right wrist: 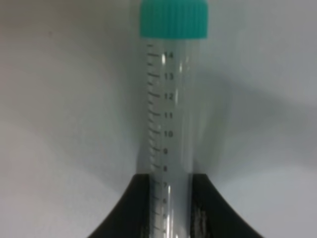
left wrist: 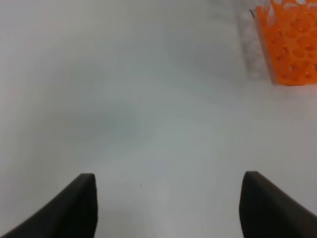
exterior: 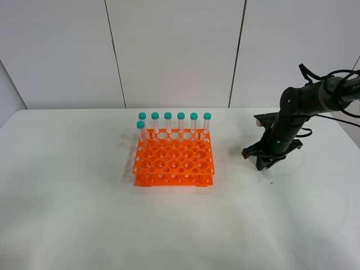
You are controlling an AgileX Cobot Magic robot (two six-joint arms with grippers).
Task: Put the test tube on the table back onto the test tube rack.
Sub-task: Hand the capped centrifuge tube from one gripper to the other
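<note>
The right gripper (exterior: 263, 159) is seen low at the table (exterior: 84, 214), well to the right of the test tube rack (exterior: 174, 160). In the right wrist view its two black fingers (right wrist: 133, 208) are pressed in against the test tube (right wrist: 168, 99) from either side, so the lower part of the tube is clamped between them. The teal cap (right wrist: 173, 19) is pointed away from the gripper, and the printed scale on the clear wall can be read. White tabletop is seen right behind the tube, with a soft shadow beside it; whether the tube is lifted clear cannot be told. From the high camera the tube is hidden by the arm. Seven capped tubes (exterior: 168, 121) are stood upright in the rack, six along the back row and one just in front at the left end. The left gripper (left wrist: 168, 203) is held wide apart over bare table, with nothing gripped.
</note>
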